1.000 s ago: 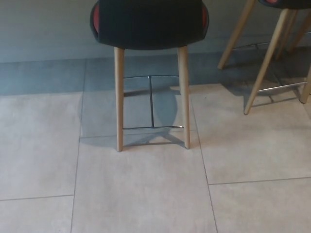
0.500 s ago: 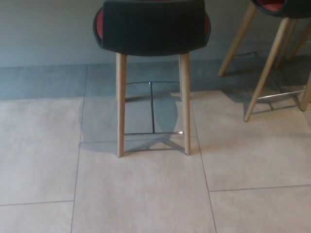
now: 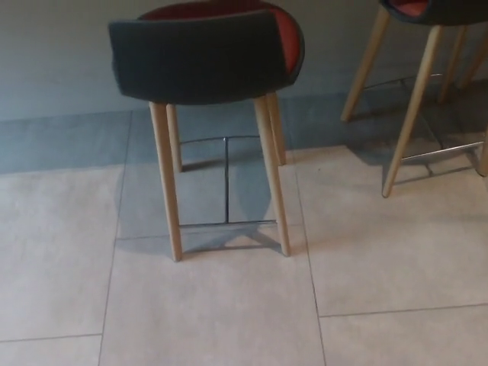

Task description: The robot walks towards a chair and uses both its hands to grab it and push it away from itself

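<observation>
The bar stool (image 3: 207, 57) stands in the upper middle of the head view, a little to the left, with its dark backrest (image 3: 194, 61) turned toward the robot and the red seat (image 3: 229, 11) showing just above it. Four slim wooden legs (image 3: 166, 183) go down to the tiled floor (image 3: 213, 305), joined low by a thin metal footrest (image 3: 226, 183). A second stool (image 3: 415, 91) stands at the upper right, well apart from the first one.

Neither the left hand nor the right hand is visible, so I cannot say how their fingers stand. To my judgement the robot is in the approach and nothing is grasped yet.

The risks come mostly from the shape of the stool. It is tall and narrow on thin legs, so a push placed high on the backrest could tip it forward instead of sliding it. The legs may also catch in a grout line (image 3: 305, 229) of the tiles. If the robot comes in off-centre, one hand could miss the backrest and the stool would turn toward its neighbour
</observation>
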Controlling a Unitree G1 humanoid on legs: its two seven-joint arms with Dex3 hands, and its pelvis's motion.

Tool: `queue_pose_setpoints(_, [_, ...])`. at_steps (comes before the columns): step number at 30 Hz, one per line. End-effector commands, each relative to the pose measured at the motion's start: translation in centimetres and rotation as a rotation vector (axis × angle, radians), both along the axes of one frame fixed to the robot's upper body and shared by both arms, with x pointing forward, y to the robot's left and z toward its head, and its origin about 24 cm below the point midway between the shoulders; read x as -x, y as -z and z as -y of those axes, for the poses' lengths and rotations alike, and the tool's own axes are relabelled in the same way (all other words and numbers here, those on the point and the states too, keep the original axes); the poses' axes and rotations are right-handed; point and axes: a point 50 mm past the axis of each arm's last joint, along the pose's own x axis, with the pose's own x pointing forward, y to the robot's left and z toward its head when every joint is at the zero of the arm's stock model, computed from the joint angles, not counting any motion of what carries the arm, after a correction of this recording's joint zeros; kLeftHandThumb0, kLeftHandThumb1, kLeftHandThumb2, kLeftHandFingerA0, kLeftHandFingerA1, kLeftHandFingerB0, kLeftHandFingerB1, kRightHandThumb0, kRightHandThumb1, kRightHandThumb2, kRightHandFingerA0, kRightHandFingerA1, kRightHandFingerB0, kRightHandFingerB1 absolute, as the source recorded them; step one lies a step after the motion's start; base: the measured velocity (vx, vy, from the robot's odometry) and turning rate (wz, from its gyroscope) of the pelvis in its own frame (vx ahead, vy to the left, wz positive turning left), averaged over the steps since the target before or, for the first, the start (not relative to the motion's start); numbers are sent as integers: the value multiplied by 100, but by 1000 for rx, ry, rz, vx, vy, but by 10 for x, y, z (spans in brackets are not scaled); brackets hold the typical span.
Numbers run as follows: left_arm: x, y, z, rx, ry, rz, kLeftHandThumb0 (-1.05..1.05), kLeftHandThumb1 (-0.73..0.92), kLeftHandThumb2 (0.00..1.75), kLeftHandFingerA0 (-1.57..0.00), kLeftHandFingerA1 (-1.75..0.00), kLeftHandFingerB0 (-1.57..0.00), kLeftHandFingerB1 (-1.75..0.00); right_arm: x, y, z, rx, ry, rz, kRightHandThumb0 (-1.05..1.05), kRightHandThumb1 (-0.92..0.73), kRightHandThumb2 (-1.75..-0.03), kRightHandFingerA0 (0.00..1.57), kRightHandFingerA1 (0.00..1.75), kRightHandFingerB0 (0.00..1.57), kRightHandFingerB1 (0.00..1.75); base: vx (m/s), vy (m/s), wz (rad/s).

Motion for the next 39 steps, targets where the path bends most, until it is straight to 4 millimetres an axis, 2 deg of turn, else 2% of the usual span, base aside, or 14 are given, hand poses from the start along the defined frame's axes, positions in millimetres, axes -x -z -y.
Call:
queue_pose_setpoints(1, [-23,-12,-17,-55,11,125,-63,43,76,-20,-48,-15,-40,-17,-5,-5,0,-46,88,-81,-68,-62,12,51,4,29,257,110,-4])
queue_pose_setpoints(11, [-28,-13,-17,-54,24,150,-62,43,77,-21,-49,-16,-41,-21,-5,-7,4,-71,97,-82,-67,-62,12,52,4,29,315,231,-14])
queue_pose_setpoints(12, [-27,-13,-17,-53,22,146,-58,55,58,-23,-42,-22,-30,-20,-5,-6,8,-71,87,-81,-52,-92,10,56,3,31,313,161,3])
queue_pose_setpoints(14, [-24,-12,-18,-52,22,139,-58,55,58,-23,-42,-22,-30,-18,-4,-5,13,-70,74,-81,-52,-92,10,56,3,31,225,109,10])
queue_pose_setpoints(15, [-26,-13,-19,-53,28,139,-63,43,76,-19,-50,-16,-41,-18,-4,-6,15,-64,77,-78,-66,-62,12,54,4,29,232,39,5])
queue_pose_setpoints(16, [-26,-13,-19,-55,32,130,-60,55,56,-23,-41,-23,-30,-17,-4,-6,13,-57,75,-77,-65,-61,12,52,5,29,240,25,5])
queue_pose_setpoints(29, [-20,-12,-19,-51,25,91,-60,54,56,-24,-37,-23,-29,-17,-4,-5,29,-68,65,-75,-64,-61,14,53,4,28,241,-124,3])
queue_pose_setpoints(30, [-19,-12,-19,-50,19,89,-58,53,57,-20,-37,-23,-30,-17,-4,-5,28,-69,66,-75,-65,-61,14,53,4,28,111,-44,-7])
queue_pose_setpoints(39, [-18,-12,-19,-50,23,88,-58,54,57,-21,-40,-22,-30,-15,-2,-7,24,-67,65,-78,-65,-61,14,51,4,28,110,108,4])
